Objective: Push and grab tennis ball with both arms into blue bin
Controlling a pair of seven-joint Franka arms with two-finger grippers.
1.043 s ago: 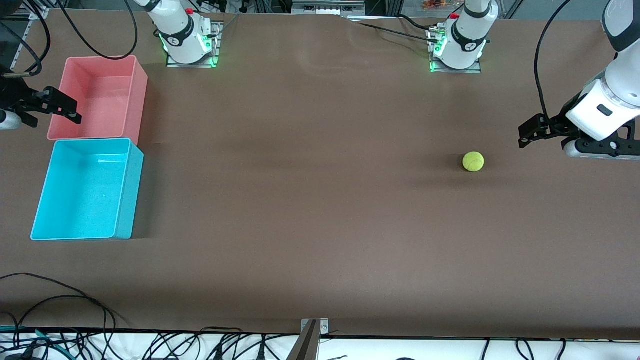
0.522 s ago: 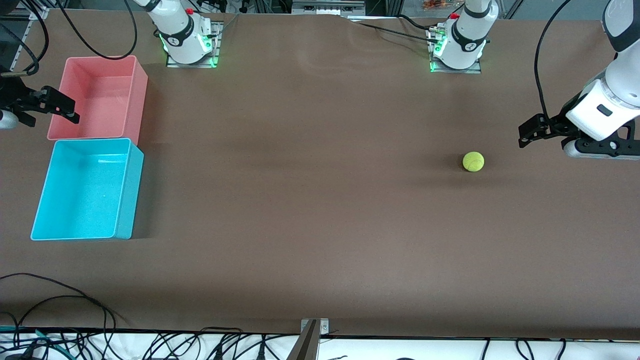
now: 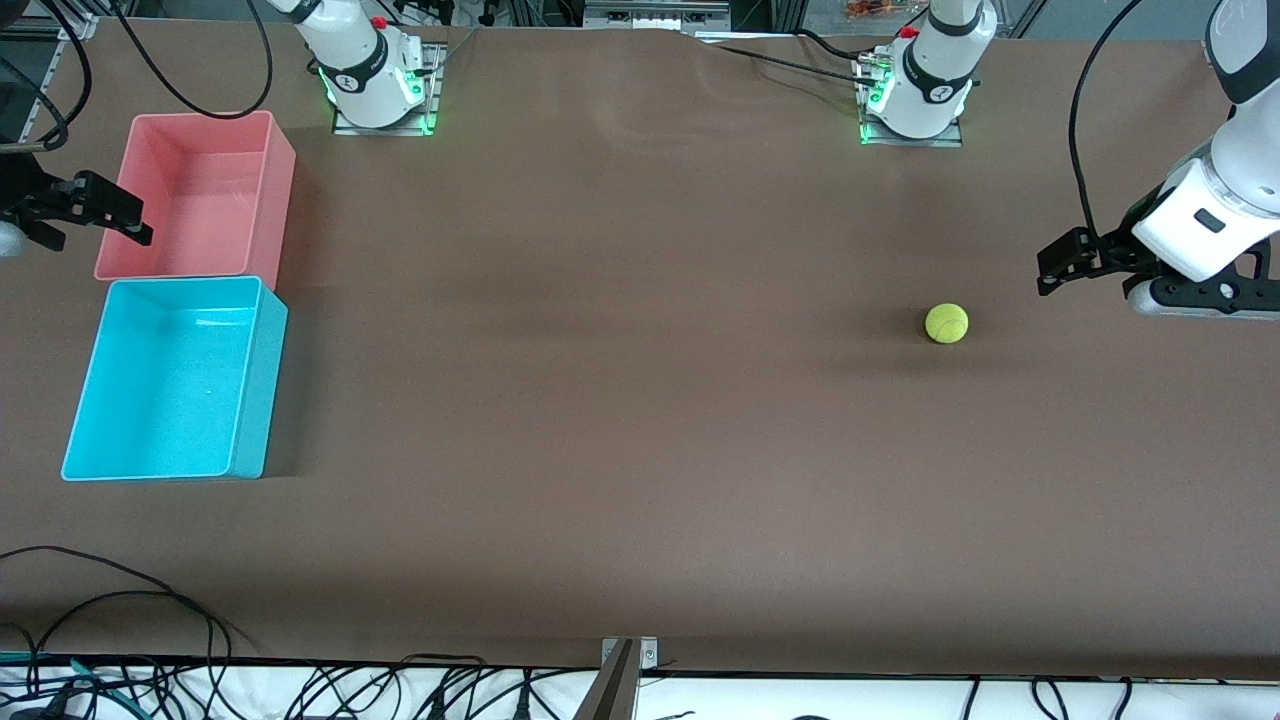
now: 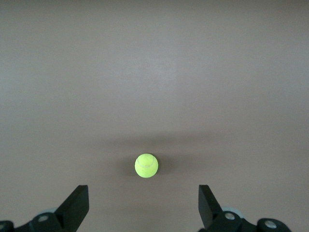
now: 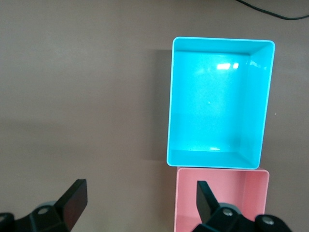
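Observation:
The tennis ball [image 3: 946, 323] lies on the brown table toward the left arm's end. My left gripper [image 3: 1055, 268] hovers open and empty above the table, a short way from the ball toward that end. In the left wrist view the ball [image 4: 146, 166] lies ahead of the open left gripper [image 4: 142, 198], apart from both fingers. The blue bin [image 3: 255, 390] stands empty at the right arm's end. My right gripper [image 3: 125, 215] hangs open and empty at the outer edge of the pink bin [image 3: 280, 190]. The right wrist view shows the right gripper [image 5: 140, 193], the blue bin [image 5: 219, 157] and the pink bin [image 5: 241, 193].
The pink bin is empty and touches the blue bin, farther from the front camera. Both arm bases [image 3: 375, 85] [image 3: 915, 95] stand along the table's edge farthest from the front camera. Black cables [image 3: 120, 600] lie near the table's front edge.
My right gripper has drifted slightly outward, toward the right arm's end of the table. The left gripper, the ball and both bins have not moved.

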